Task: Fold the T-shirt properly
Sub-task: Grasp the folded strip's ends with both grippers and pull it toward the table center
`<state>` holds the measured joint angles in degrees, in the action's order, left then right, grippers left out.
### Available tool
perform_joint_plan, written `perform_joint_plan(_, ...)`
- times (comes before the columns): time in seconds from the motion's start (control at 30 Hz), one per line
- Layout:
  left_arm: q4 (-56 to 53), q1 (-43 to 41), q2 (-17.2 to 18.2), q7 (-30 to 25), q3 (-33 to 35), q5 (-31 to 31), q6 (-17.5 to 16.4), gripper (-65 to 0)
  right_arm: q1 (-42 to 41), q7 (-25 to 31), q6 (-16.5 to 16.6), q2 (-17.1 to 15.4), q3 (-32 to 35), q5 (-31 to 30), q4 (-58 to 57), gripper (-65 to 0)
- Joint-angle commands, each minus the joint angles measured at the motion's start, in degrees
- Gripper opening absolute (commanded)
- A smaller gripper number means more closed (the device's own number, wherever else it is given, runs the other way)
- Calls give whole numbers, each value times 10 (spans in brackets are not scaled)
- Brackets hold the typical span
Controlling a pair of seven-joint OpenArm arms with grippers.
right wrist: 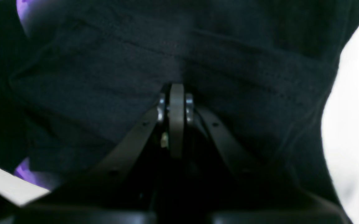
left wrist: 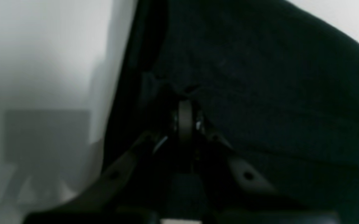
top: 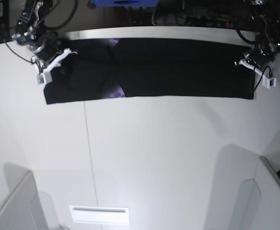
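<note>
Lying stretched as a long band across far edge of white table [top: 144, 158]: black T-shirt [top: 178, 67]. Left gripper [left wrist: 184, 107] clamped on one end, right gripper [right wrist: 176, 93] clamped on other.

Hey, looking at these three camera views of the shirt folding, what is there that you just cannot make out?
- Print on the T-shirt: only purple slivers show in the base and right wrist views; folds hide the rest.
- Left gripper tips: left wrist view, dark and buried in cloth.
- Room beyond the table: base view, mostly cut off at the top.
</note>
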<state>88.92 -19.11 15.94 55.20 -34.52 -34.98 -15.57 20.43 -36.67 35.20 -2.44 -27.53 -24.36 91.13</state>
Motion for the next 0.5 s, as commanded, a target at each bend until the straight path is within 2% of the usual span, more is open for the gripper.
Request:
perform_joint_plan(0.0, -14, 3, 3, 26, 2, 32, 8, -650, -10, -22, -8, 0, -3, 30, -12, -650)
perform_joint_plan(0.27, -36, 81, 4, 28, 2, 32, 10, -650, -108, -27, -11, -2, -1, 33, -68, -650)
perform_joint_plan(0.37, -36, 106, 5, 29, 2, 32, 10, -650, -133, -27, -29, 1, -1, 59, -77, -650)
perform_joint_plan(0.47, -29, 118, 5, 29, 1, 31, 10, -650, -145, -27, -30, 3, -1, 73, -71, -650)
